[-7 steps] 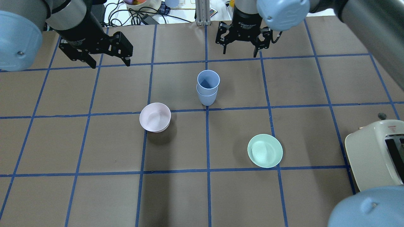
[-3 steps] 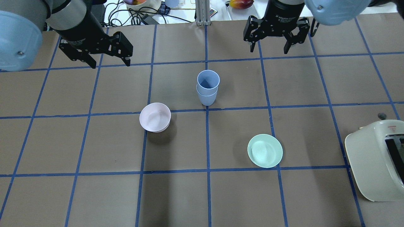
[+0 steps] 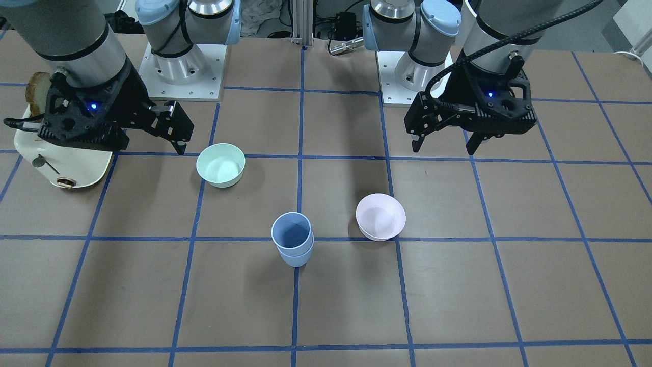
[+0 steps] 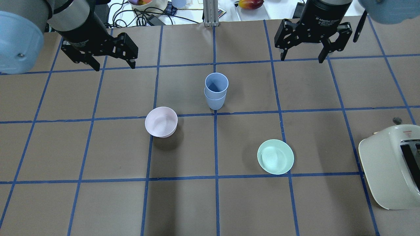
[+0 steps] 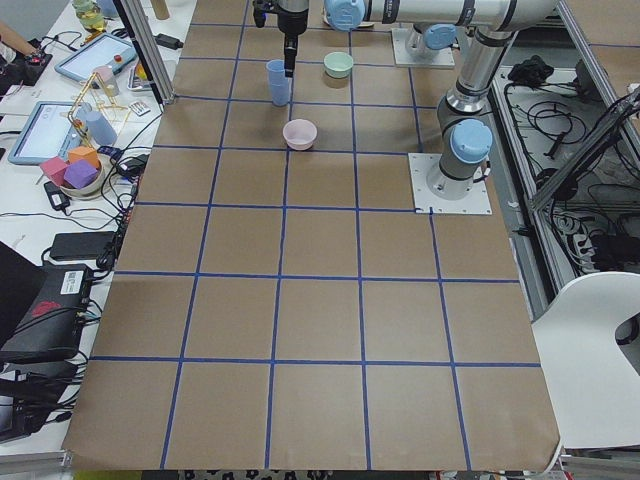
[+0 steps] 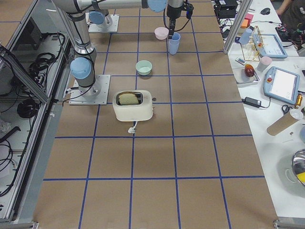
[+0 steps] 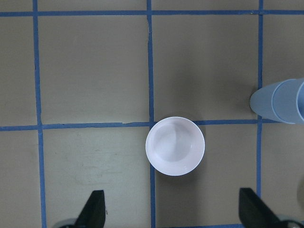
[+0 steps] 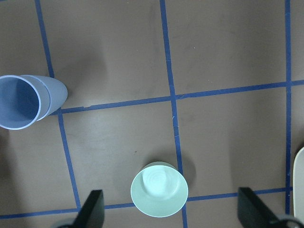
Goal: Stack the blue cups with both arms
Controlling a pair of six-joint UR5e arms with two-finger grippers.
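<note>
Blue cups [image 4: 216, 91]: two, nested one inside the other, upright, near the middle of the table [image 4: 98, 203], just on the far side of a tape cross from the robot.

Left gripper [image 4: 115, 67]: jaws spread wide, holding nothing, hovering above the table, well apart from the stack on its left and nearer the robot. Right gripper [image 4: 302, 60]: same, fingers wide apart, empty, hovering well apart from the stack on its right and nearer the robot. The stack sits roughly between the two, a bit further from the robot.

Around it:
- pink bowl [image 4: 161, 122], upright, near the stack on the left-arm side and closer to the robot; off the line from the left gripper to the cups. Left wrist cam looks straight down on it, cups at that view's right edge.
- green bowl [image 4: 275, 156], upright, right-arm side, further from the stack than the pink one. Right wrist cam has it low in frame, cups at the left edge.
- toaster [image 4: 390, 164] at the table's right side, well apart, a toast slice [image 6: 129, 98] in it.

Count: 2 cups, 2 bowls, 1 toaster, 2 grippers.
</note>
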